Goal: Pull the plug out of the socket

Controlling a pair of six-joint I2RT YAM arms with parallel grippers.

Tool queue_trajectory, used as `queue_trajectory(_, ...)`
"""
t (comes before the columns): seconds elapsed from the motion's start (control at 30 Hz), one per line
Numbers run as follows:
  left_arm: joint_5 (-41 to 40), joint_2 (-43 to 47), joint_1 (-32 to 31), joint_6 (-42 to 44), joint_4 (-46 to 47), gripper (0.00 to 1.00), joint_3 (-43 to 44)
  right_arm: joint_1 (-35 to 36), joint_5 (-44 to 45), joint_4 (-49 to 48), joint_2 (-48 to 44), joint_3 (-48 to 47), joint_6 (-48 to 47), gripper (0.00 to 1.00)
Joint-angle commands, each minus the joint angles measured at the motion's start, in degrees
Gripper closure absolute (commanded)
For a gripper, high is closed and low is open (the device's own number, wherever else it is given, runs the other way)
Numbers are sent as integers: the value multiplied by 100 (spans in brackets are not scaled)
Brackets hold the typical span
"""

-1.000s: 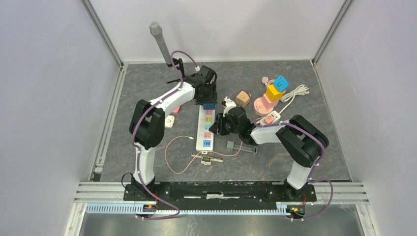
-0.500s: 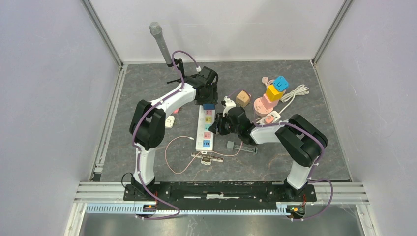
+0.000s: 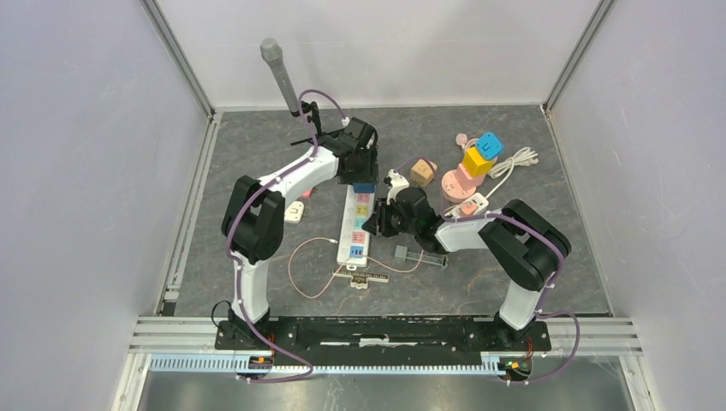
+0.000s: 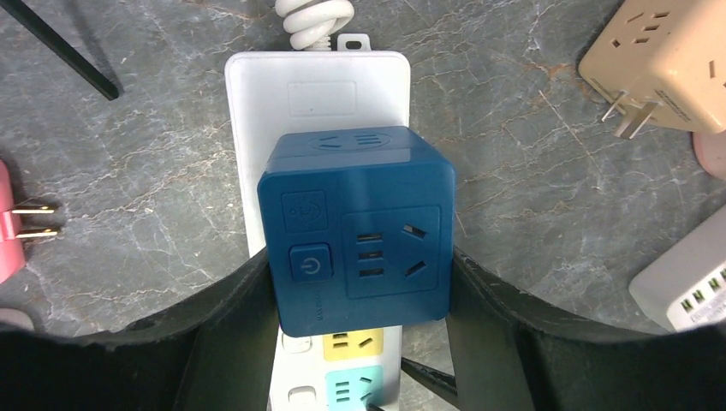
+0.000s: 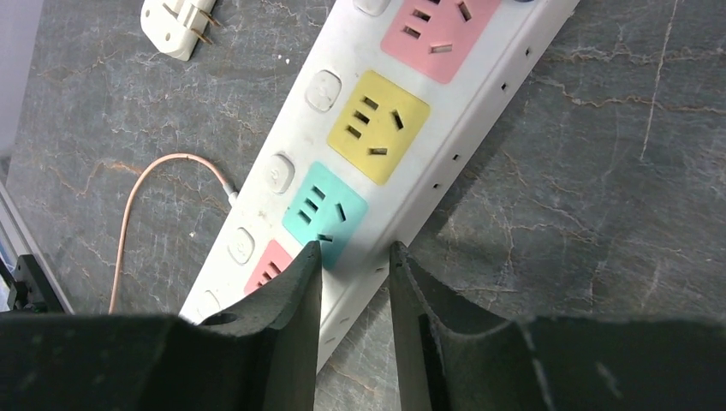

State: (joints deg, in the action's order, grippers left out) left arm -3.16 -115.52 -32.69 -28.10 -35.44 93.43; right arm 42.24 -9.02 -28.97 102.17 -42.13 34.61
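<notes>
A dark blue cube plug (image 4: 355,231) sits in the far end of a white socket strip (image 4: 312,86) with coloured outlets. In the left wrist view my left gripper (image 4: 361,274) is shut on the cube, one finger flat against each side. From above, the blue plug (image 3: 364,185) shows just under my left gripper (image 3: 363,175). My right gripper (image 5: 354,250) stands narrowly open over the strip's (image 5: 428,111) right edge: one fingertip is on the teal outlet and the other is at the rim, holding nothing. In the top view my right gripper (image 3: 374,224) is beside the socket strip (image 3: 354,233).
A beige cube adapter (image 3: 421,170) lies right of the strip. Pink, yellow and blue adapters (image 3: 475,158) stand farther right with a white cable. A small white plug (image 3: 294,211), a pink cable (image 3: 308,257) and a clip with a ruler-marked edge lie nearby. A grey pole (image 3: 278,73) stands behind.
The strip's near end has swung slightly left. Both grippers keep their places and their jaws stand as before.
</notes>
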Motion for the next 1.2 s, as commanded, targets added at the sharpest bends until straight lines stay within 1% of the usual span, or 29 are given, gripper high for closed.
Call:
queue_trajectory(0.0, -463, 300, -430, -162, -193, 87, 300, 92, 388, 1091, 332, -11, -305, 67)
queue_trajectory(0.1, -277, 313, -441, -92, -235, 87, 321, 92, 336, 1094, 406, -3, -280, 69)
queue_trajectory(0.13, 29, 309, -425, -26, -235, 85, 376, 92, 205, 936, 415, 60, -293, 70)
queue_trajectory(0.17, 509, 244, -368, 57, -211, 85, 422, 90, 88, 819, 426, 93, -297, 71)
queue_trajectory(0.2, 1042, 156, -278, 54, -280, 85, 511, 94, 10, 765, 449, 100, -306, 72)
queue_trajectory(0.23, 1252, 71, -188, 18, -374, 87, 580, 92, -56, 744, 469, 91, -314, 73)
queue_trajectory(0.37, 1142, 274, -145, -79, -86, 87, 263, 92, -67, 716, 442, 80, -341, 74)
queue_trajectory(0.47, 1059, 354, -150, -82, -68, 87, 337, 96, -9, 806, 503, 9, -382, 74)
queue_trajectory(0.53, 1191, 272, -168, 62, -57, 87, 398, 96, 33, 759, 564, -29, -430, 74)
queue_trajectory(0.6, 1632, 160, -171, 137, -48, 87, 405, 92, -12, 617, 613, -27, -490, 74)
queue_trajectory(0.73, 1355, 485, -118, -202, 517, 88, -127, 96, -42, 598, 689, -95, -560, 74)
queue_trajectory(0.83, 1069, 591, -88, -490, 606, 89, -175, 92, -73, 396, 661, -29, -445, 71)
queue_trajectory(0.93, 741, 682, -96, -754, 775, 90, -311, 92, -54, 261, 611, -21, -266, 65)
queue_trajectory(1.03, 475, 755, -97, -945, 929, 90, -454, 92, -2, 335, 667, -154, -169, 58)
queue_trajectory(1.1, 343, 783, -92, -1036, 956, 90, -485, 94, 25, 462, 762, -270, -155, 56)
queue_trajectory(1.17, 225, 825, -89, -1096, 976, 90, -501, 92, 56, 504, 837, -302, -156, 55)
